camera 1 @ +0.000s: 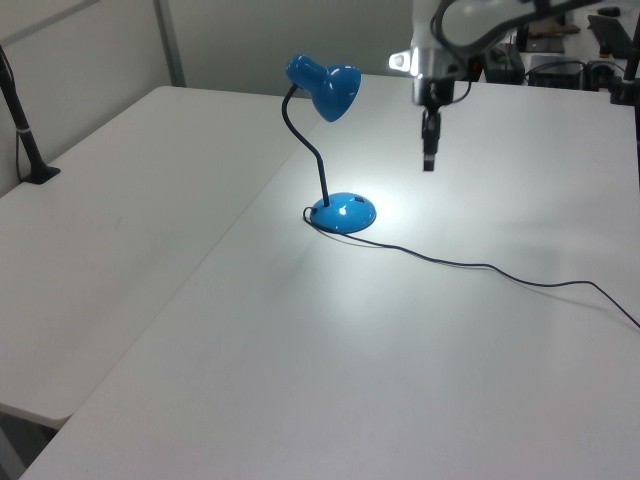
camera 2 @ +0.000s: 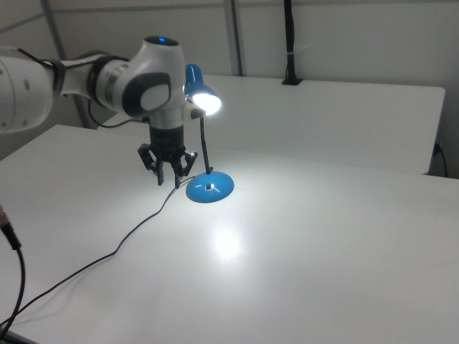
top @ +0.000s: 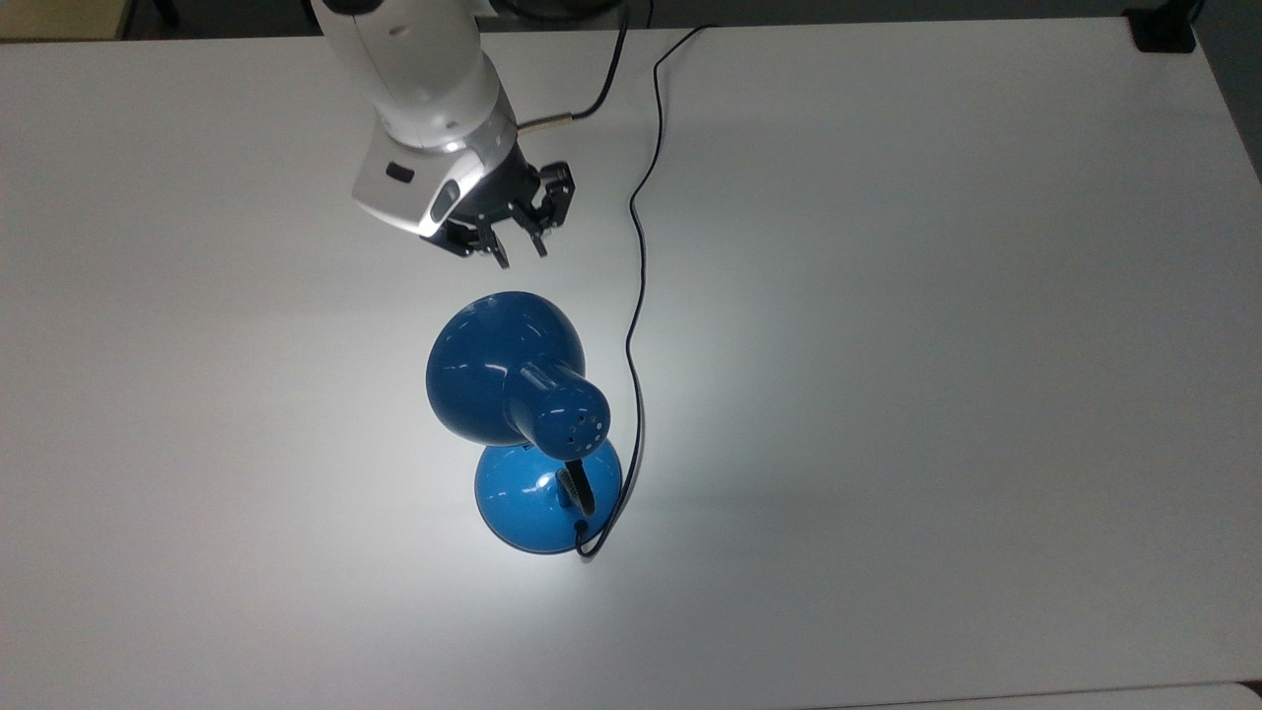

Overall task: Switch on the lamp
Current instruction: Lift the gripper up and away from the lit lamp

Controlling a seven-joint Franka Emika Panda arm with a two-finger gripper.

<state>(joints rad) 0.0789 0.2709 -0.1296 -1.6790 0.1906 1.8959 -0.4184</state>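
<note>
The lamp's blue domed shade (top: pixel 488 370) leans over its round blue base (top: pixel 523 498) at mid table, and the lamp is lit, throwing a bright patch on the white table (top: pixel 887 296). The shade (camera 2: pixel 197 89) glows in the right view, above the base (camera 2: pixel 210 186). My gripper (top: pixel 518 253) hangs in the air above the table, apart from the lamp, toward the top view's top from the shade. Its two black fingers point down, open with a small gap and nothing held. In the left view the gripper (camera 1: pixel 428 160) is to the right of the shade (camera 1: pixel 330 85).
The lamp's thin black cord (top: pixel 639 247) runs from the base past the gripper's side toward the top view's top edge. A black clamp (top: pixel 1163 30) sits at the table's far right corner. A black post (camera 1: pixel 25 140) stands on the adjoining table.
</note>
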